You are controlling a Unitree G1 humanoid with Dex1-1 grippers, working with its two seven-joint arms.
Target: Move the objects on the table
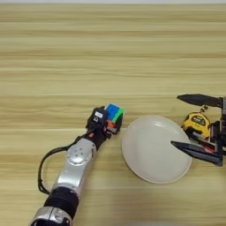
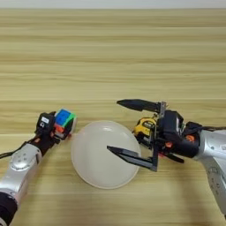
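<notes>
On the plank-grained wooden counter [image 1: 110,53], the left gripper [image 1: 107,124] pinches the glossy multicoloured puzzle cube [image 1: 114,115] left of the round cream plate [image 1: 150,170], while the right gripper [image 2: 126,128], spread wide, brackets the yellow-and-black tape measure [image 2: 145,126] at the plate's right rim.

I'm seeing the plate [image 2: 99,159] sitting mid-table [image 2: 110,57], puzzle cube [image 2: 65,120] lying just left, tape measure [image 2: 144,126] at its right rim.

table [image 1: 110,48]: light wood | on it: cream plate [image 2: 95,163], tape measure [image 2: 145,126]
</notes>
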